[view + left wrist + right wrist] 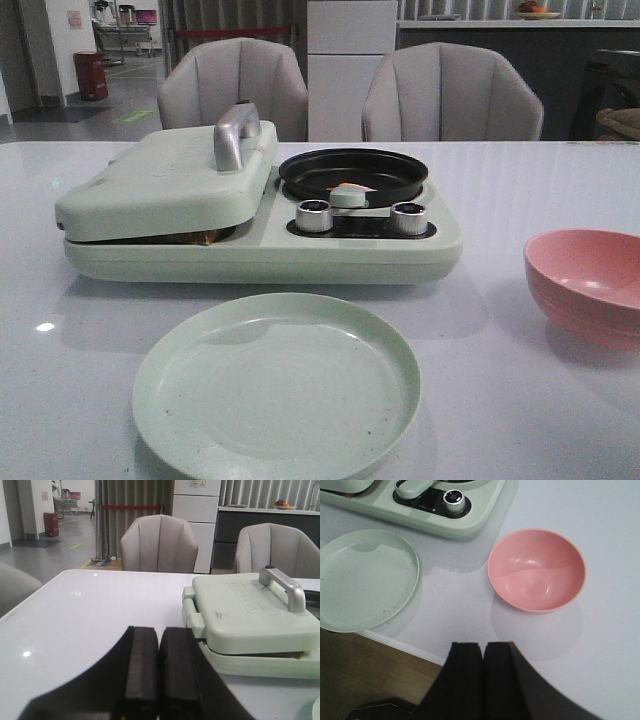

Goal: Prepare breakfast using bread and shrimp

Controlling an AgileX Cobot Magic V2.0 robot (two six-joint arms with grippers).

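Bread [205,237] sits under the closed lid [170,175], toward the bench's left edge; shrimp [352,186] lies in the pan [352,172]. My left end effector [159,680] and right end effector [482,680] are closed, empty. Plate [276,385] holds nothing: plating remains.

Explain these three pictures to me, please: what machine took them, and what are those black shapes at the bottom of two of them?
A two-armed robot took them. One camera looks forward over the white table; the other two sit on the wrists. The black shapes are the closed, empty fingers of the left gripper and right gripper.

On the table stands a pale green breakfast maker. Its sandwich press lid is down, with a bit of bread peeking from under it. Beside that is a small black pan holding something pale orange, probably the shrimp. In front lies an empty green plate, and to the right an empty pink bowl.
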